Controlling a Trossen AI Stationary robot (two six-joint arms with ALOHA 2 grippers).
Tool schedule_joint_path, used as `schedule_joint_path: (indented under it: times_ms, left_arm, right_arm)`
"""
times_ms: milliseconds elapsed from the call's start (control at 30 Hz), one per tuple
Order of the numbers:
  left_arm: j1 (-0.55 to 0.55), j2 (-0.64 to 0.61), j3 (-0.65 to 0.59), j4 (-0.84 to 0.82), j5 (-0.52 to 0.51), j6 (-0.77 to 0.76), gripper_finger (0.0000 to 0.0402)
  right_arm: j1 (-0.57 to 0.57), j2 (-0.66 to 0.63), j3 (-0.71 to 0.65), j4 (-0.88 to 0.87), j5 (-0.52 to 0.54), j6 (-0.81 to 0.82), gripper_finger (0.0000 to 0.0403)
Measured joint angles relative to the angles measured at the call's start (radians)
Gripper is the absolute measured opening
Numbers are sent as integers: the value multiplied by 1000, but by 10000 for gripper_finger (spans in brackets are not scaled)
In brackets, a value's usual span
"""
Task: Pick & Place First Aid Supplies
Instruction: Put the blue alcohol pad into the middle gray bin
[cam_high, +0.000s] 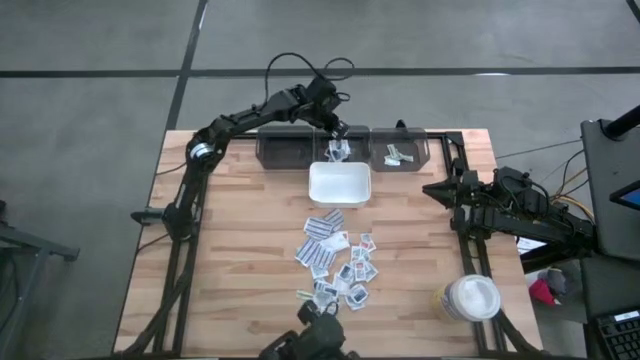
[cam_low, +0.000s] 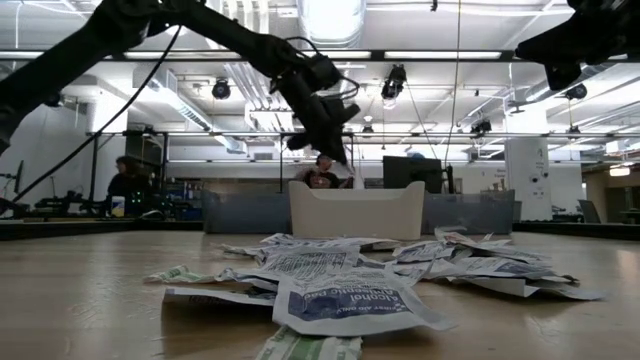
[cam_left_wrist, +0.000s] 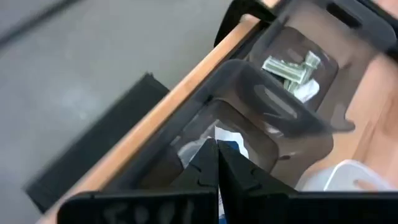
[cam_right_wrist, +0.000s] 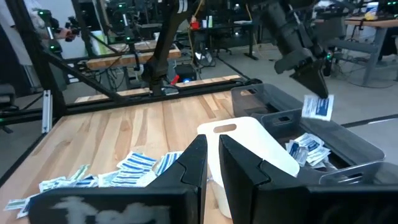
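My left gripper (cam_right_wrist: 316, 84), jaws pinching 1 blue-striped packet (cam_right_wrist: 317, 106), hangs over the far-edge middle bin (cam_high: 339, 149) holding packets; neighbouring bin (cam_high: 400, 152) holds greenish strips.

Overhead looks straight down, low camera skims the tabletop, wrist cameras sit close; all share the white tray (cam_high: 339, 184).

packets (cam_high: 335, 262): heap on table | blue-print packet (cam_right_wrist: 318, 106): hanging over bin | more in bins
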Motion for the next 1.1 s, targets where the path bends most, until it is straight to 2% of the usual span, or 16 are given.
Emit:
schedule_joint_path:
  times_ms: [133, 367, 600, 867, 1100]
  left_arm:
    - [-4, 35, 0, 3, -1, -154, 0]
    - [-7, 77, -2, 5, -35, -304, 0]
    - [-29, 84, -31, 11, -131, -341, 0]
    - [-42, 85, -103, 12, -138, -414, 0]
    - [-43, 85, -120, 12, -134, -381, 3]
  right_arm:
    - [0, 0, 0, 0, 16, 0, 38]
    - [0, 0, 0, 0, 21, -7, 38]
    - [0, 0, 0, 0, 20, -8, 38]
    - [0, 0, 0, 0, 20, -7, 38]
    - [0, 0, 0, 0, 20, -3, 38]
